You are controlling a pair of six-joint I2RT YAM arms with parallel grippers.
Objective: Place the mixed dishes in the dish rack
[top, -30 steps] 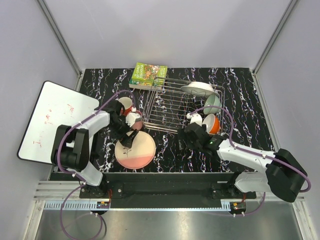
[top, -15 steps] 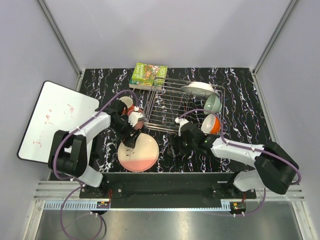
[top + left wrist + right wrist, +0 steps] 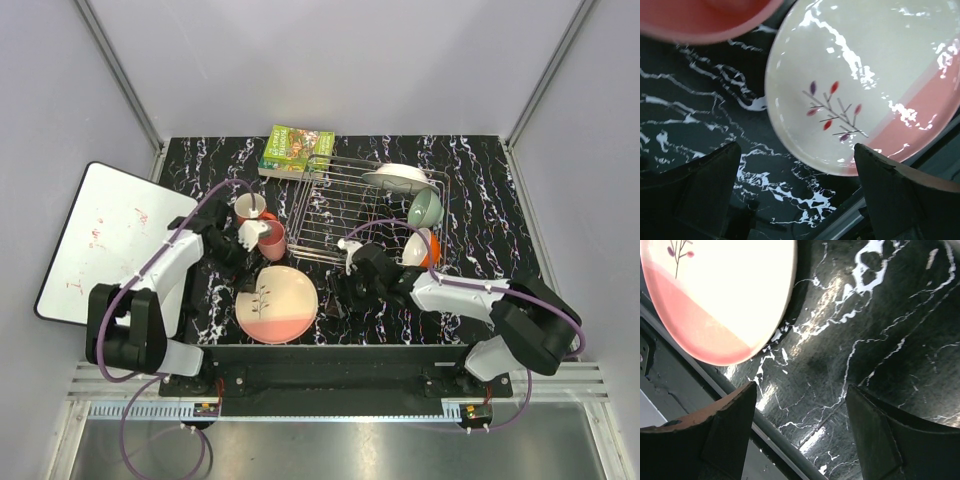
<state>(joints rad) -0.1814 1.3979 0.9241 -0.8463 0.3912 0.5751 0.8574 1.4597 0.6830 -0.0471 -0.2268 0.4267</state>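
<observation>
Pink-and-cream plate [image 3: 276,303] lies flat near the table's [image 3: 480,200] front edge, in front of the dish rack [image 3: 330,212]. The right gripper [image 3: 801,387], fingers apart and empty, stands just right of its rim, seemingly nearer. The left gripper [image 3: 796,150], likewise apart and empty, hangs behind it beside a salmon-pink cup [image 3: 272,238].

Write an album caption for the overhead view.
Left arm and right arm reach toward a plate and two cups; three dishes sit in the rack.
</observation>
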